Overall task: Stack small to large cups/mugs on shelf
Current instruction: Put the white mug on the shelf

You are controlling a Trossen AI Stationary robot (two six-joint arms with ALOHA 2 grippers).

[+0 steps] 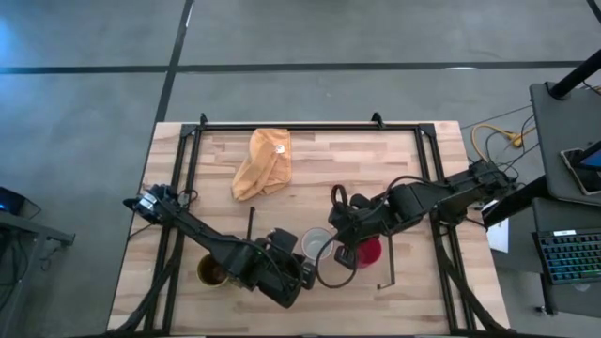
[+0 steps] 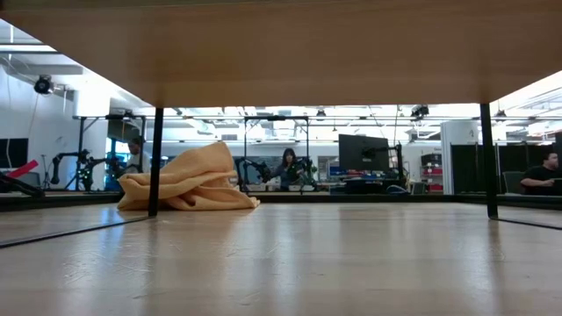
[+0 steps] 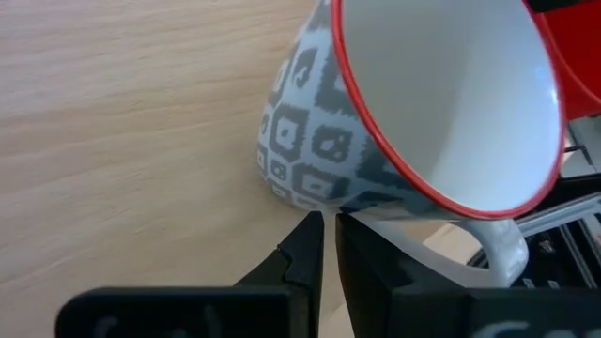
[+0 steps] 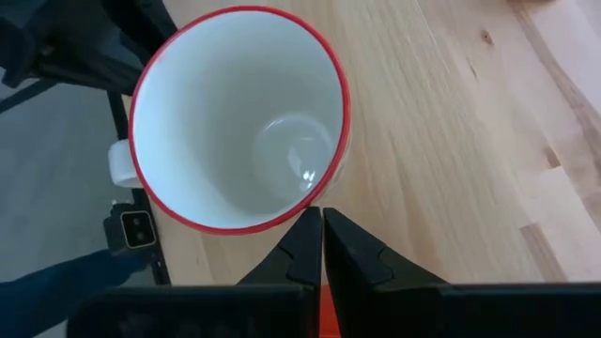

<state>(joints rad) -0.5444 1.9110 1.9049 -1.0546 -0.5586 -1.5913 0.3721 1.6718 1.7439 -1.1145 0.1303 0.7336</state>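
Observation:
The white mug [image 1: 315, 246], grey-patterned with a red rim, stands on the light-wood shelf [image 1: 310, 188]. It also shows in the left wrist view [image 3: 394, 122] and the right wrist view [image 4: 239, 122]. My left gripper [image 3: 329, 246] is shut, with its tips at the mug's lower wall beside the handle [image 3: 498, 258]. My right gripper [image 4: 322, 235] is shut just beside the white mug's rim, and the red mug [image 1: 369, 252] is under it. The brown-gold mug [image 1: 214, 272] stands near the front left, behind my left arm. No mug or gripper shows in the low view. My left gripper has its shut fingertips [image 3: 305, 249] right at the white mug's lower wall [image 3: 310, 202], next to the handle. Whether they touch it I cannot tell. My right gripper is shut above the red mug, and red [image 4: 323, 319] shows far back between its fingers. The gripper holds no part of that mug.
A yellow-orange cloth [image 1: 263, 161] lies crumpled at the far side of the shelf and also shows in the low view [image 2: 189, 180]. Black rails [image 1: 188, 188] run along both short ends. A black rod [image 1: 252, 221] of the shelf's frame shows near my left arm.

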